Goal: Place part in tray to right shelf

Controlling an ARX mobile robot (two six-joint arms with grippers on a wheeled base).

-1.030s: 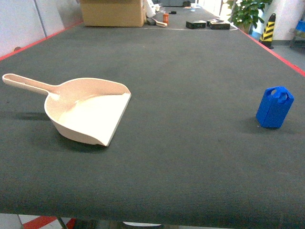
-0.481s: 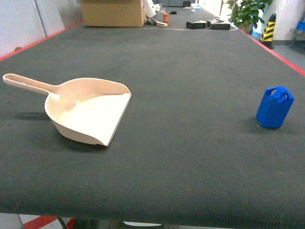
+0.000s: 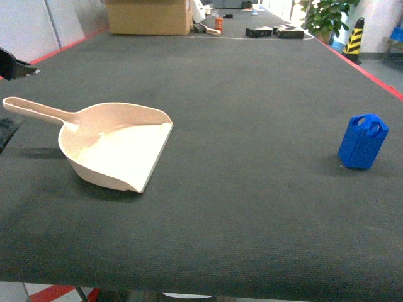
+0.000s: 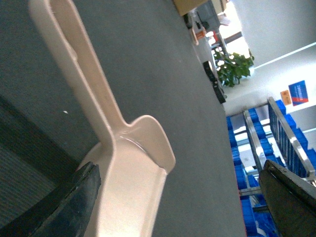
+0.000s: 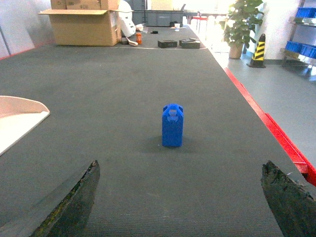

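The beige tray (image 3: pixel 119 148) lies on the dark table at the left, its long handle (image 3: pixel 38 110) pointing left and its flat lip facing right. Far to the right stands the small blue part (image 3: pixel 363 141), upright and alone. My left gripper (image 3: pixel 16 97) shows at the left edge, by the handle's end. It is open, and in the left wrist view (image 4: pixel 180 197) the tray (image 4: pixel 133 187) lies between and beyond its fingers, untouched. My right gripper (image 5: pixel 180 197) is open and empty. The part (image 5: pixel 172 125) stands well ahead of it, centred. The right gripper is out of the head view.
A cardboard box (image 3: pixel 149 17) and small black boxes (image 3: pixel 259 32) sit at the table's far end. A red strip (image 3: pixel 371 69) marks the right table edge, with a plant (image 3: pixel 324 16) and a striped bollard (image 3: pixel 354 39) beyond. Shelving with blue crates (image 4: pixel 247 168) shows in the left wrist view.
My left gripper has come into the head view at the left edge, beside the tray's handle. The tray and the part have not moved.
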